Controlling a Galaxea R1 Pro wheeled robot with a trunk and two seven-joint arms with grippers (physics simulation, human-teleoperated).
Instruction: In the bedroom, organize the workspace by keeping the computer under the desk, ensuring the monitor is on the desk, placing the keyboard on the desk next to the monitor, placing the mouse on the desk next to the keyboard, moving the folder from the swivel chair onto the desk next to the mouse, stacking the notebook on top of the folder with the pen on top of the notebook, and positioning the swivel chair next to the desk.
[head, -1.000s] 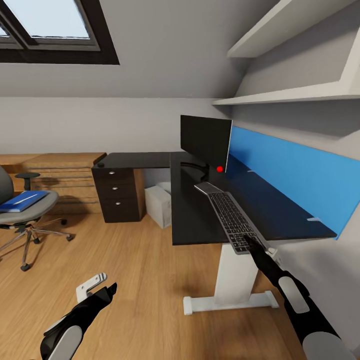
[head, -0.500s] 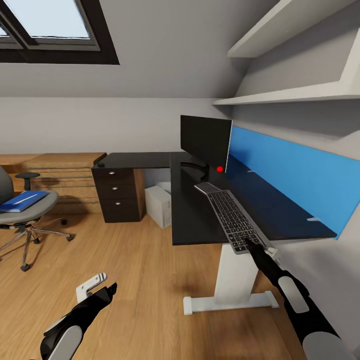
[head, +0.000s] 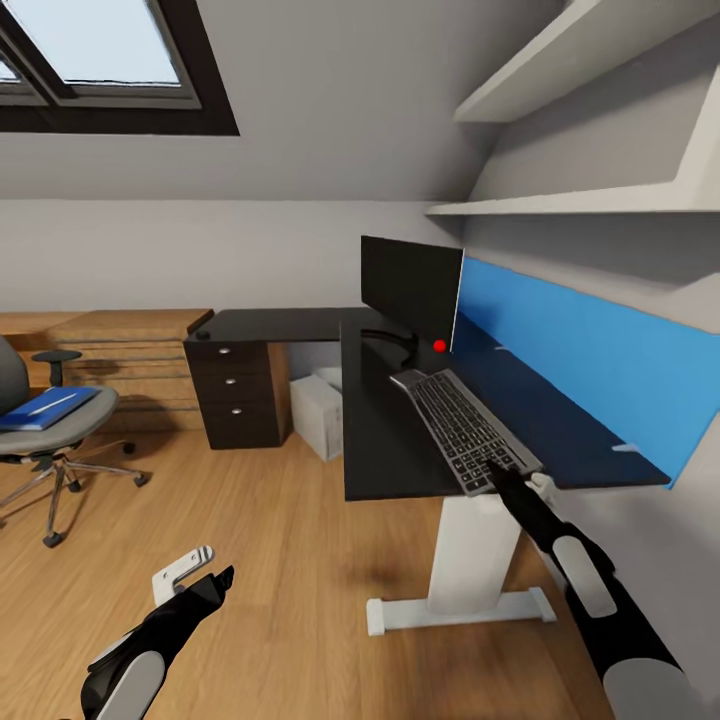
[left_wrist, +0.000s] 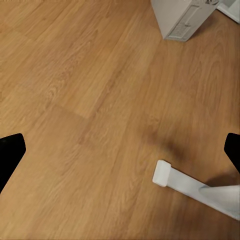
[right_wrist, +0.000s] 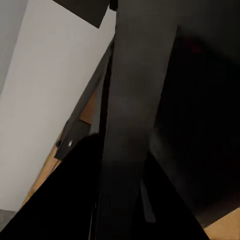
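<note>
Right jaws (head: 497, 478) grip the keyboard (head: 462, 427), its near end hidden; left jaws (head: 200, 572) spread open.

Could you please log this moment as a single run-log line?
right gripper: shut on keyboard, on desk by monitor | left gripper: open, low | folder: on swivel chair

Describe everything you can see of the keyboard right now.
The keyboard is slim and long, with dark grey keys and a silvery rim. It lies angled on the black desk, its far end near the monitor stand and its near end at the desk's front edge, where the right claw meets it.
</note>
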